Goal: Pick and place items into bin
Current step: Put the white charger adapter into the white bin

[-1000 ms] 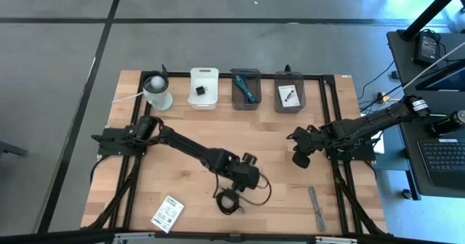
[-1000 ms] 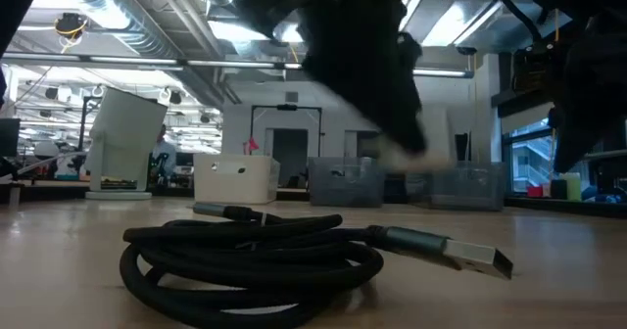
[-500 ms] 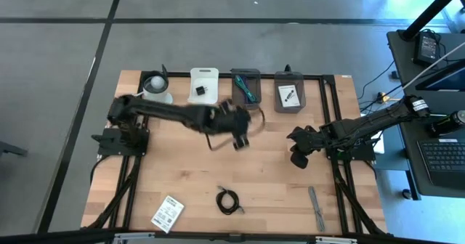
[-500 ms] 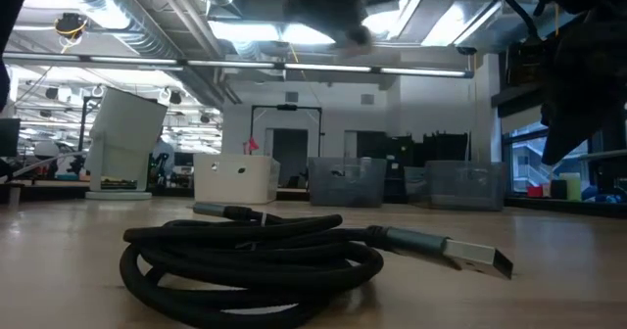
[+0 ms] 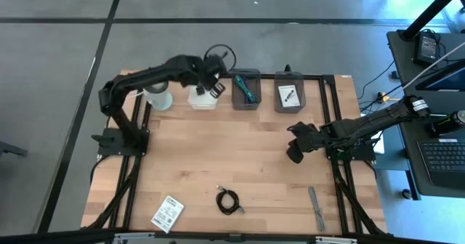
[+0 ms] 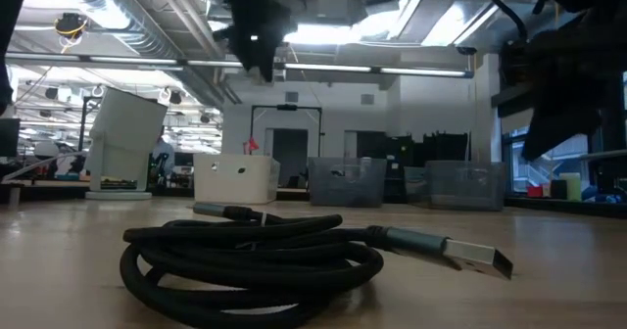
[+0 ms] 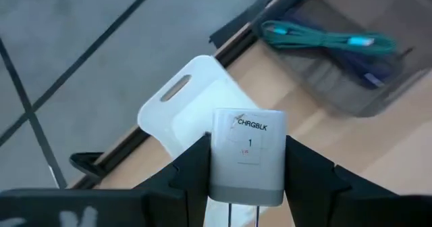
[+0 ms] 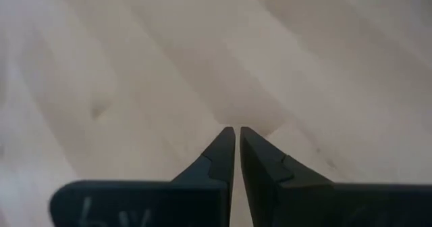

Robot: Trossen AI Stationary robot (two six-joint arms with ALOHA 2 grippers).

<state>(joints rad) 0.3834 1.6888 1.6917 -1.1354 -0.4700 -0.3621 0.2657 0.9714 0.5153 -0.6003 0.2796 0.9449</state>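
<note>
My left gripper (image 5: 213, 84) hangs over the white bin (image 5: 204, 97) at the table's far edge, shut on a white charger block (image 7: 246, 156) labelled CHRGBLK. The bin's handle end (image 7: 177, 92) shows above and left of the block in the left wrist view. A black coiled cable (image 5: 229, 200) lies flat near the near edge and fills the low view (image 6: 265, 256). A white printed card (image 5: 167, 213) and grey strips (image 5: 317, 208) also lie by the near edge. My right gripper (image 5: 296, 152) waits shut above bare wood (image 8: 236, 146) on the right. My left gripper pinches the white charger block between its two fingers (image 7: 192, 166), one on each of two opposite side faces (image 7: 217, 161). The labelled face points toward the camera on the wrist and two thin prongs (image 7: 229, 215) point back toward it. The block is lifted clear above the white bin.
A white cup with a ball (image 5: 156, 90) stands left of the white bin. Two grey bins follow to the right, one with a teal cable (image 5: 245, 89), one with a small packet (image 5: 289, 95). Black frame rails run along the table's sides.
My left gripper has risen from beside the coiled cable near the near edge and swung across the table to the far edge, ending over the white bin with the charger block held. The cable has stayed where it was.
</note>
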